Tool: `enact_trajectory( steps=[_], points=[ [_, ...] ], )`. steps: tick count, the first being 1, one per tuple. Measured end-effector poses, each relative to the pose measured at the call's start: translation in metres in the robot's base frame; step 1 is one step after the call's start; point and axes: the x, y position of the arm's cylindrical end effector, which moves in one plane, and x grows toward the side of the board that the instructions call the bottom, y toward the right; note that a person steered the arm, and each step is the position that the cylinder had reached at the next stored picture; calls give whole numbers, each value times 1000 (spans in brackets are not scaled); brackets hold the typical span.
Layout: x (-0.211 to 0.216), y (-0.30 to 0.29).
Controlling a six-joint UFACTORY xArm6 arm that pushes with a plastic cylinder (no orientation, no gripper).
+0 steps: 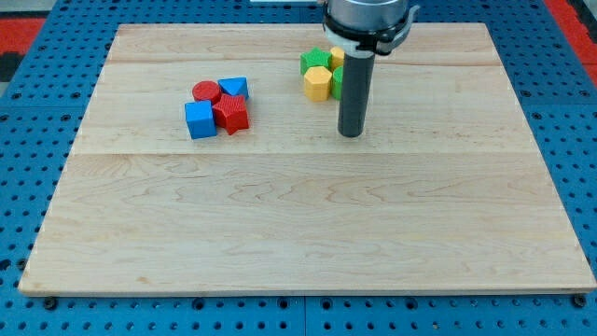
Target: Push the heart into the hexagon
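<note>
Robotics lab: wooden board [308,224] on blue pegboard bench [560,112].

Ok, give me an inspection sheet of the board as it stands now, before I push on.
Surface: pale wooden board on a blue pegboard.
Job's things: yellow hexagon block in the top cluster; the heart cannot be identified, a second yellow block is partly hidden by the rod.
Clutter: green block above the hexagon, another green piece beside the rod; at the view's left a red cylinder, blue triangular block, blue cube and red star-like block.
Grippers: none; my tip sits below and right of the hexagon.
Cables: nothing seen.
Surroundings: red areas at the top corners.
</note>
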Motion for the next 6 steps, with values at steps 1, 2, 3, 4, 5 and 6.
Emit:
enact_trajectory(
  steps=[1,2,3,4,5,6],
  points=[
    [-45,31],
    [-105,51],
    [-162,69],
    [-176,40],
    [-144,11],
    [-101,-25]
  ],
)
